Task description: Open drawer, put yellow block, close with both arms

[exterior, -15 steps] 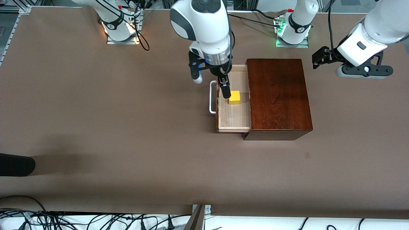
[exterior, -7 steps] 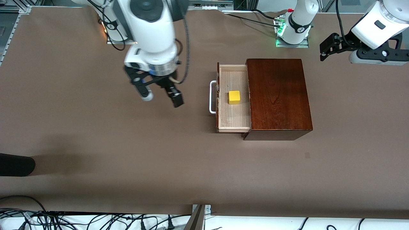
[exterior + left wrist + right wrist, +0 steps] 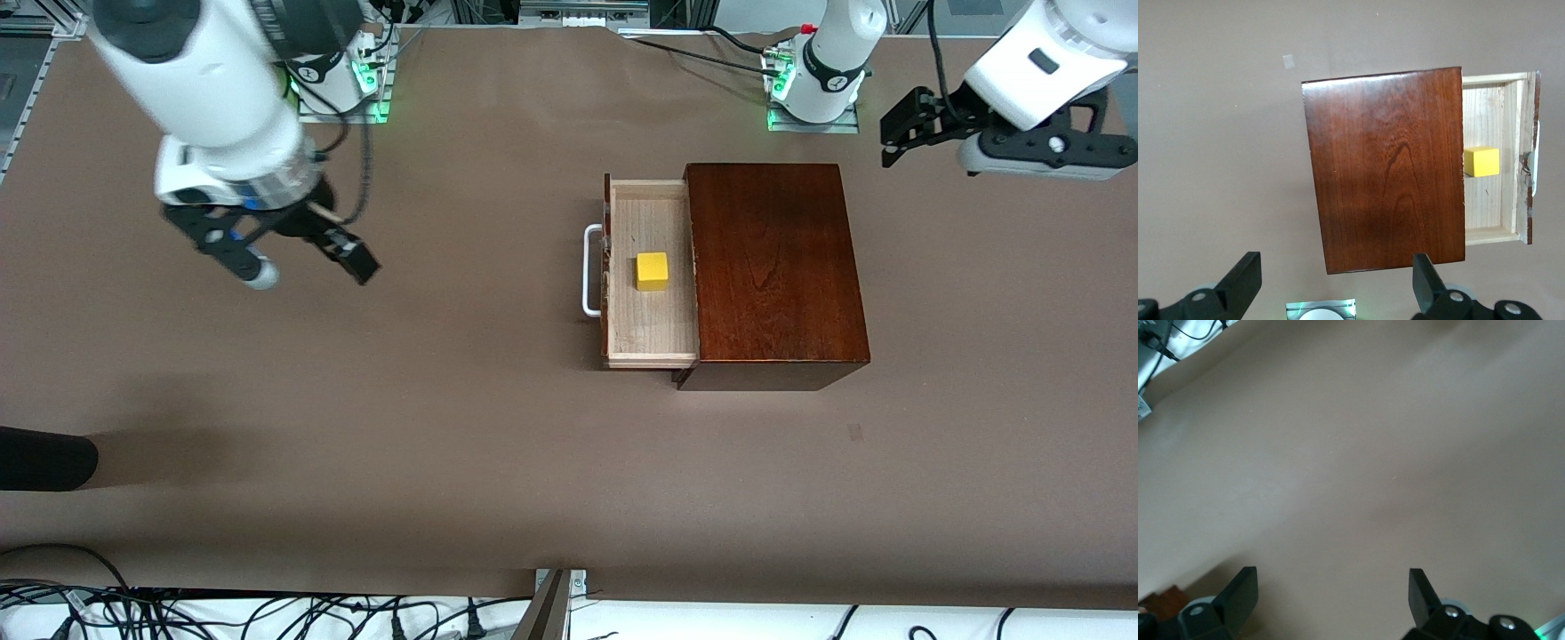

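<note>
The drawer (image 3: 649,324) stands pulled out of the dark mahogany box (image 3: 773,267), with its white handle (image 3: 589,271) toward the right arm's end of the table. The yellow block (image 3: 652,271) sits on the drawer's pale wood floor. My right gripper (image 3: 311,262) is open and empty, over bare table well away from the drawer; its wrist view shows only table between its fingers (image 3: 1331,590). My left gripper (image 3: 893,142) is open and empty, up in the air off the box's end by the left arm's base. Its wrist view shows the box (image 3: 1385,167), the drawer (image 3: 1488,207) and the block (image 3: 1481,161).
The two arm bases (image 3: 338,84) (image 3: 813,89) stand along the table's edge farthest from the front camera. A dark rounded object (image 3: 44,458) juts in at the right arm's end. Cables (image 3: 267,613) lie off the nearest edge.
My right gripper has left the block in the drawer and swung away toward the right arm's end of the table. The left gripper has shifted only slightly. The drawer stays open.
</note>
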